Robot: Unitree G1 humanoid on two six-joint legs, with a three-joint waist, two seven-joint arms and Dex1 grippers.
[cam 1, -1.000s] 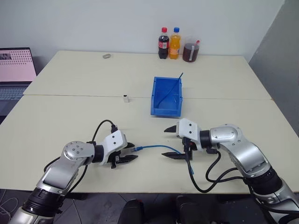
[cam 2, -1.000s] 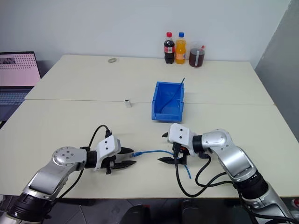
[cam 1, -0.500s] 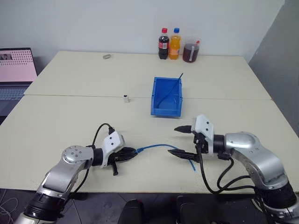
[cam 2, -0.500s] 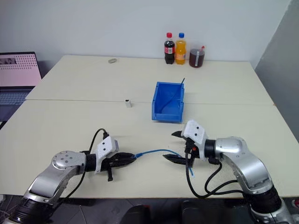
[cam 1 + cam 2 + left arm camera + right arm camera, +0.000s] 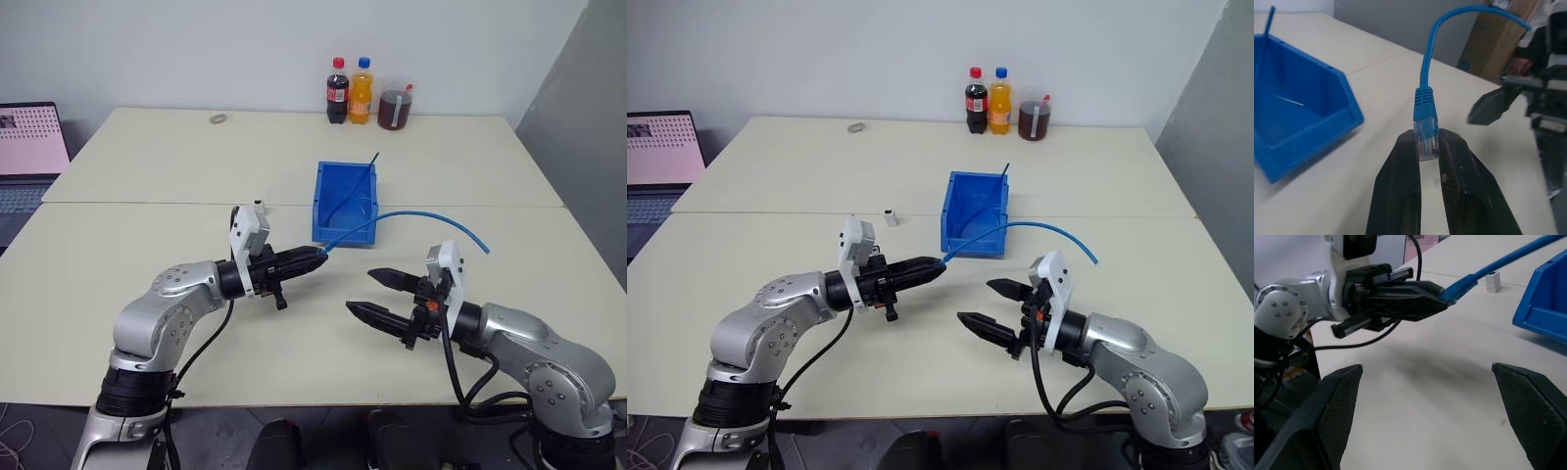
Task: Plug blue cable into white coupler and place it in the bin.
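Left eye view: nearest, the right gripper (image 5: 384, 298) hangs empty over the table (image 5: 118, 245), its 2 fingers spread wide. Just beyond, the left gripper (image 5: 315, 257) pinches the cable (image 5: 1426, 105) by its clear plug, the rest arcing up and away to the robot's right, free end in the air. Farther back, the coupler (image 5: 263, 206) stands on the table behind the left arm, left of the bin (image 5: 345, 204). The left arm looks nearer to it.

My bench in an office-like lab.
Pale tables (image 5: 147, 166), bare wall, a laptop (image 5: 29, 147), soda bottles (image 5: 349, 90).
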